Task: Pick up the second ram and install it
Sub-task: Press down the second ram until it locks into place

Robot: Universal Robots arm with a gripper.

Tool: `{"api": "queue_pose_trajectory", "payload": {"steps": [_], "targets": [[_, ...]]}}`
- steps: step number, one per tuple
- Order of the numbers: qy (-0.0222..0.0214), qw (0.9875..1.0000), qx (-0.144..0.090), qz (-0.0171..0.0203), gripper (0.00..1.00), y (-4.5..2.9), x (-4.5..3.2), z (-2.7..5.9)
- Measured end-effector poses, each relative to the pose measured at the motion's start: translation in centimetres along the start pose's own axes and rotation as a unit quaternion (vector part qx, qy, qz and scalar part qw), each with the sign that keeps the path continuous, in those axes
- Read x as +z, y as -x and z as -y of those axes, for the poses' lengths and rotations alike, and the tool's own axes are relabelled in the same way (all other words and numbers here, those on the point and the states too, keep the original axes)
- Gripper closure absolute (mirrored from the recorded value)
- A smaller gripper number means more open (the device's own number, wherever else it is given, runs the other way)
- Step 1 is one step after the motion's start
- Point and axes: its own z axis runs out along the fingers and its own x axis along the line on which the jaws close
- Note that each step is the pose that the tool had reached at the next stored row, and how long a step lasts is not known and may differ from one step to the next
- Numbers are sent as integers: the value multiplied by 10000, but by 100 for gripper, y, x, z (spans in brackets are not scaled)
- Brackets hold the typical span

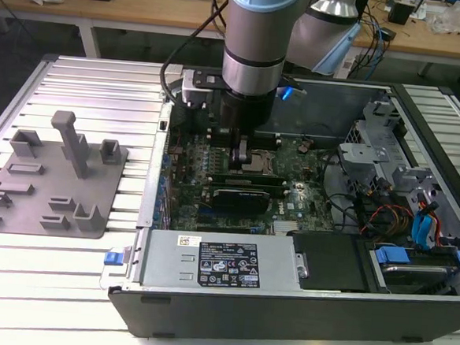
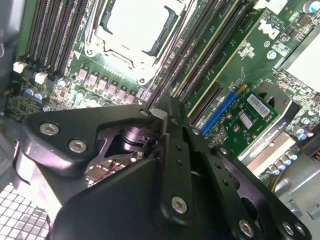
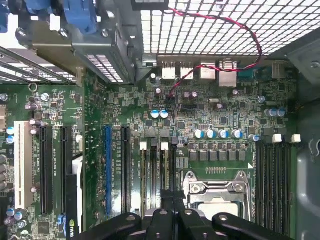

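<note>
My gripper (image 1: 238, 151) reaches down into the open computer case (image 1: 204, 313), over the motherboard (image 3: 220, 115) next to the CPU socket (image 3: 216, 192). Its black fingers (image 3: 172, 202) are pressed together, and I see nothing held between them. The tips sit right over the memory slots with white latches (image 3: 164, 146). A thin strip stands edge-on in the slot below the tips (image 3: 170, 170); it looks like the second ram seated there, though its face is hidden. In the second wrist view the fingertips (image 2: 161, 114) meet at the end of those long slots (image 2: 200, 60).
A grey holder tray (image 1: 52, 180) with upright posts lies on the slatted table at the exterior view's left. Inside the case sit a black card (image 1: 244, 196), drive cages with blue tabs (image 1: 415, 233) and the power supply (image 1: 224, 263). A red-black cable (image 3: 215, 30) crosses the rear grille.
</note>
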Motion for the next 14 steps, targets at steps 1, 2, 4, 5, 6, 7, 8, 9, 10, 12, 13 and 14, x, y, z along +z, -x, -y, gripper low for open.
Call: {"api": "queue_pose_trajectory", "payload": {"steps": [1,2,4,5,6,7,8,9,10,12,13,14], "targets": [[0,10000,1,0,92,0,1,26],[0,10000,2,0,92,0,2,59],[-1,10000,2,1,92,1,3,210],[0,10000,1,1,92,1,2,269],[0,10000,1,0,92,1,2,324],[0,10000,1,1,92,0,2,341],[0,10000,1,1,92,1,3,343],[0,10000,2,1,92,1,3,343],[0,10000,2,1,92,1,2,343],[0,10000,1,1,92,1,3,351],[0,10000,1,1,92,1,3,352],[0,10000,1,1,92,1,3,353]]}}
